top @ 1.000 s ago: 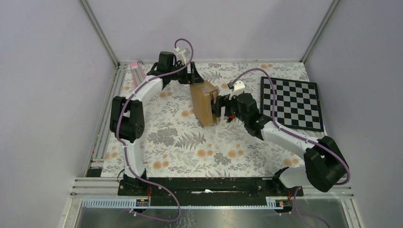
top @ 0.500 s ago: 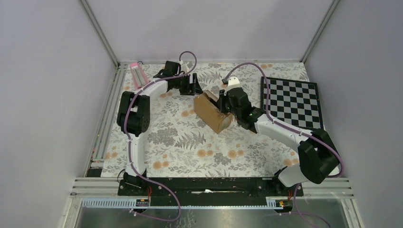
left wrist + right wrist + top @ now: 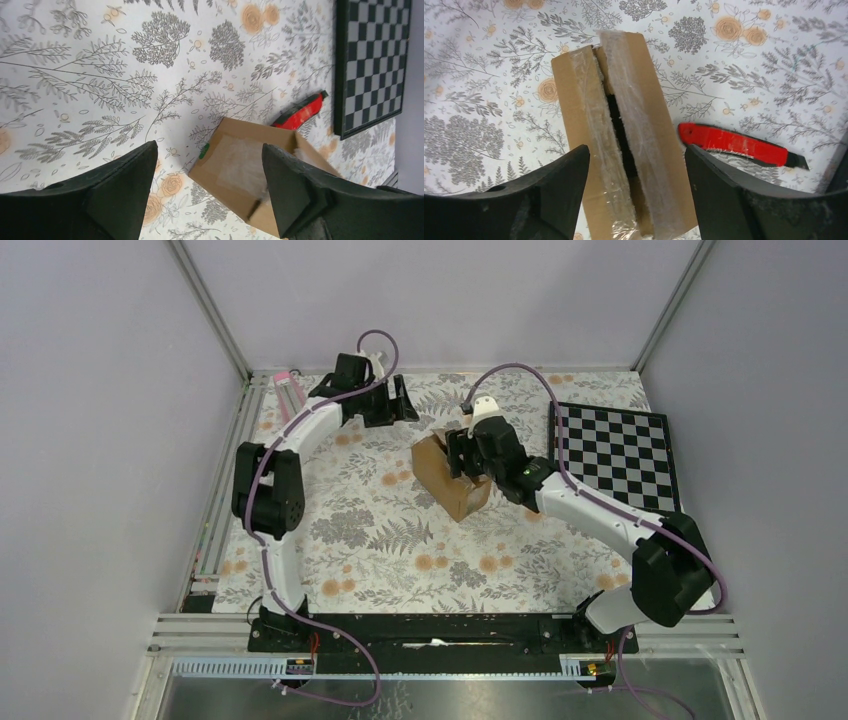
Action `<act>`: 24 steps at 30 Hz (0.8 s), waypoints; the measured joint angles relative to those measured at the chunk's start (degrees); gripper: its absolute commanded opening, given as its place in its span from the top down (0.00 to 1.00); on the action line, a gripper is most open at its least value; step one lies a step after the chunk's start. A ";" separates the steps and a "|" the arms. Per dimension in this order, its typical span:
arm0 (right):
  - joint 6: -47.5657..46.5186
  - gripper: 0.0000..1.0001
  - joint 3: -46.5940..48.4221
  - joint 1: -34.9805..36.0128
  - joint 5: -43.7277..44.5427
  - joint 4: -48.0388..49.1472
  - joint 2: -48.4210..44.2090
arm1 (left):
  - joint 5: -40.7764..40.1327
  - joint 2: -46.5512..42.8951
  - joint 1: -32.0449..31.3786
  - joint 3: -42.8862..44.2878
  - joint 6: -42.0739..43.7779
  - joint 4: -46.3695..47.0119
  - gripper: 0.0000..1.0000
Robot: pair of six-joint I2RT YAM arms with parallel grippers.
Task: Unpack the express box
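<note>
Left claw (image 3: 207,146): hung released and empty, near express box's (image 3: 240,165) corner.
Right claw (image 3: 636,148): stood released over box's split taped seam.
Red knife (image 3: 734,145): lay beside box, apart.

Robot lab enclosure: plain grey walls (image 3: 90,440), aluminium frame posts (image 3: 208,310), black mounting rail (image 3: 430,632), floral-cloth tabletop (image 3: 380,530)

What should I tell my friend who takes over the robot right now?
Left gripper: open, empty, away from the box.
Right gripper: open, above the box, not gripping.
The box lies in the middle, red knife beside it.
Done: its top looks slit, a dark gap shows.
To do: spread the flaps, take out what is inside.
</note>
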 measured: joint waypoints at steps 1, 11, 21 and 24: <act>-1.03 0.23 0.63 0.07 0.02 -0.92 0.11 | -0.79 -1.20 0.07 -0.15 -0.70 -0.26 0.17; -6.80 0.39 7.69 0.20 0.92 -8.04 8.61 | -2.86 -17.64 0.04 -13.42 -7.34 0.48 0.13; -4.59 1.00 11.26 0.20 7.82 -7.43 10.21 | -5.49 -25.73 -5.64 -23.89 -13.97 1.90 0.06; -1.25 1.00 9.77 0.90 9.09 -6.78 8.63 | -7.96 -26.43 -9.55 -24.61 -16.52 2.45 0.04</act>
